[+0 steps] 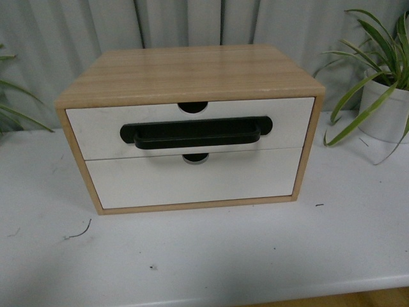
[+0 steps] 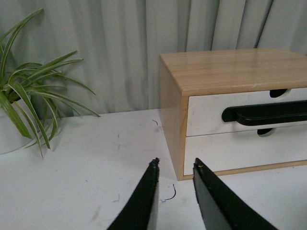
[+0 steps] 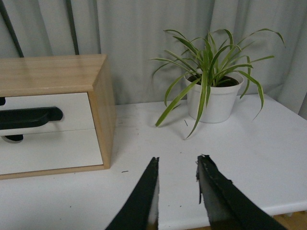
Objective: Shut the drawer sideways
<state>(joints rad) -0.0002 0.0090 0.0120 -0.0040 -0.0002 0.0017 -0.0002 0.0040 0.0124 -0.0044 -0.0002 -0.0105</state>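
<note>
Sitting flush, drawer in cabinet.

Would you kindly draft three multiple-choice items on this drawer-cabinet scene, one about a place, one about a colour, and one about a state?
1. Which drawer front of the cabinet carries the bar handle?
A. the upper one
B. the lower one
C. both

2. What colour is that handle?
A. white
B. black
C. light wood

3. How does the drawer with the handle sit?
A. pulled far out
B. removed and lying on the table
C. pushed in, its front about level with the cabinet frame

Answers:
1 A: in the front view the handle crosses the upper front, while the lower drawer front is plain.
2 B: the bar is dark against the white panel in all three views.
3 C: no wood sides show, and both the left gripper and the right gripper are open, clear of it.
</note>
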